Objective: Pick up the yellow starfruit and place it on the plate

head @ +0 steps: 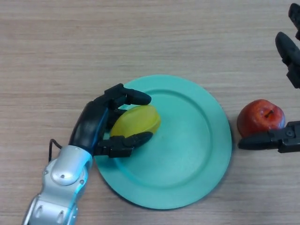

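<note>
The yellow starfruit lies on the left part of the round green plate. My left hand comes in from the lower left and is curled round the starfruit, fingers above it and thumb below it. My right hand shows at the right edge, its thumb stretched out just below a red apple and its fingers straight near the upper right corner; it holds nothing.
A red apple sits on the wooden table just right of the plate, between my right hand's thumb and fingers.
</note>
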